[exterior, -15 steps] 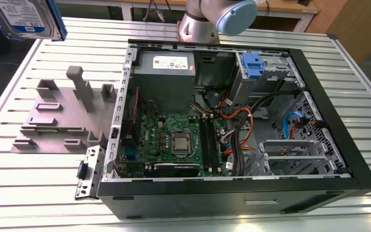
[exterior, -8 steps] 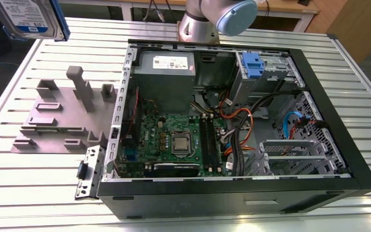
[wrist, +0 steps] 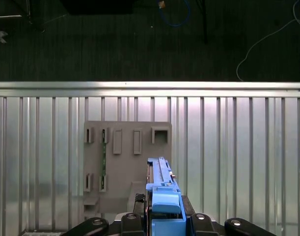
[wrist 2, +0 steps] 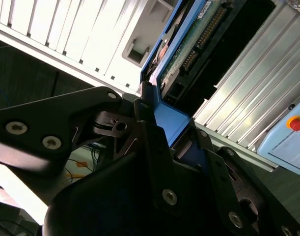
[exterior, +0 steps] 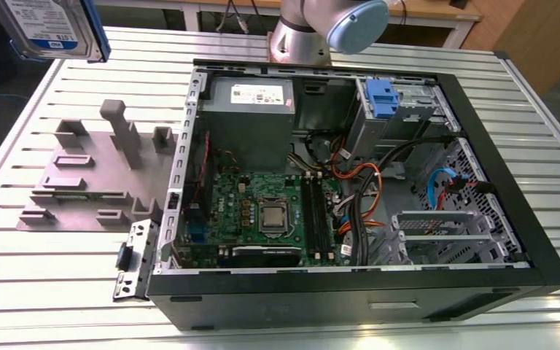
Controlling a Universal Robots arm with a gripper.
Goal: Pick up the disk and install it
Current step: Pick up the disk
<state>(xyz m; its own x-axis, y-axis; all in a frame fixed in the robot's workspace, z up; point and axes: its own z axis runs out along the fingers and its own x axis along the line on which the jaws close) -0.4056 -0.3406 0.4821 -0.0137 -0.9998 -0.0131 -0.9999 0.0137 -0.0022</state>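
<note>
1. The gripper [wrist 2: 172,123] pinches the disk [wrist 2: 191,46] from both sides. Its black fingers [wrist 2: 150,132] press on the blue rail [wrist: 164,199] at the end of the disk.
2. The disk is up in the air, off the table [wrist: 238,162]. In the exterior view it hangs at the top of the exterior view's left, well apart from the computer case [exterior: 358,292].
3. The second wrist view shows the green board on one flat side of the disk. The first wrist view shows the disk edge-on. The exterior view shows its white-and-blue label.
4. Below the disk lies a grey holder plate [wrist: 125,162] with small slots. It rests on the slatted metal table.
5. The case lies open beside the plate, on the exterior view's right. Inside are a grey power box [exterior: 251,109], a green main board [exterior: 260,211], a blue latch piece [exterior: 382,98] and many cables.
6. Far off are the arm's base [exterior: 300,40] behind the case, a red button [wrist 2: 296,123] and the dark floor [wrist: 115,44].
</note>
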